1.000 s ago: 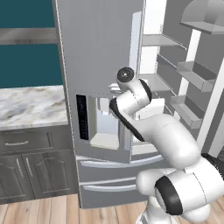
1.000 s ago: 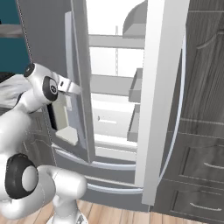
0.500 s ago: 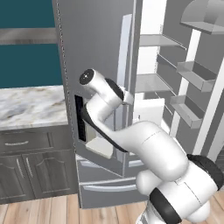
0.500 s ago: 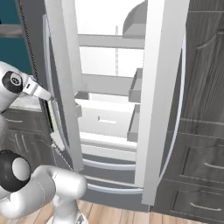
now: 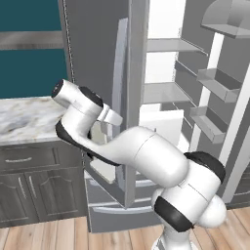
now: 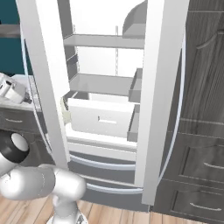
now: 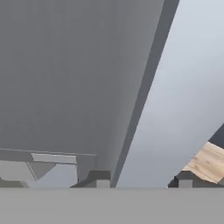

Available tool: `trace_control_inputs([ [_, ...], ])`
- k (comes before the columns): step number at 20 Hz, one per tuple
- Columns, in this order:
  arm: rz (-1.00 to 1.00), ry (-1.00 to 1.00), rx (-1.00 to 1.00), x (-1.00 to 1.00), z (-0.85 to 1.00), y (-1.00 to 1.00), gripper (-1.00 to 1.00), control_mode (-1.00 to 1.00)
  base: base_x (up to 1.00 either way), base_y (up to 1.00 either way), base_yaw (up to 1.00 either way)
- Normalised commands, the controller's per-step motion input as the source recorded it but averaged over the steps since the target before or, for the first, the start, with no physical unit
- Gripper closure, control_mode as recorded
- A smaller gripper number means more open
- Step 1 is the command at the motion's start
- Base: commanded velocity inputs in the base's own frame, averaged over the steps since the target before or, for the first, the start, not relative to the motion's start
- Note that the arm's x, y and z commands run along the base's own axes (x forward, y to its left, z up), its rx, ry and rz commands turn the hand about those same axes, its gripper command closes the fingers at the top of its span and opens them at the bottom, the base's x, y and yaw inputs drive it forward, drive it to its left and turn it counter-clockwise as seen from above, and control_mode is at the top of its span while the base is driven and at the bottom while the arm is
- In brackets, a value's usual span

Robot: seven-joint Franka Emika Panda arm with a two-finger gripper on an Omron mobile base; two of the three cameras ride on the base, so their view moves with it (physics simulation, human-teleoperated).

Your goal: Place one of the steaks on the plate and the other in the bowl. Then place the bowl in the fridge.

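Arm has swung left, past the fridge (image 5: 97,73) door (open).

White shelves (image 6: 103,83) are seen inside the open tall grey steel fridge (image 5: 97,53); a white drawer (image 6: 98,118) is seated beneath them.

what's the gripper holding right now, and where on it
The fridge's left door, by its handle. In the hand view the handle runs down between the gripper's fingers.

Gripper (image 7: 143,183) tips cut off at hand view's bottom; jaw gap unclear. Fridge (image 5: 97,58) top cropped in both base views
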Motion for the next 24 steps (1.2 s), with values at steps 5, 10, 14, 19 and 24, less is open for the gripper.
trace_control_inputs([
  [5, -0.18, -0.05, 0.0, -0.02, -0.08, 0.75, -1.0, -1.0, 0.0, 0.0, 0.0],
  [10, 0.0, -0.02, 0.0, -0.02, -0.1, 0.16, -1.0, -1.0, 0.0, 0.0, 0.0],
  [14, 0.0, 0.0, -0.03, -0.22, -0.23, 0.38, -1.0, -1.0, 0.0, 0.0, 0.0],
  [19, 0.0, 0.11, -0.03, -0.01, -0.26, 0.24, -1.0, -1.0, 0.0, 0.0, 0.0],
  [24, 0.0, 0.02, -0.03, -0.45, -0.07, -0.11, -1.0, -1.0, 0.0, 0.0, 0.0],
])
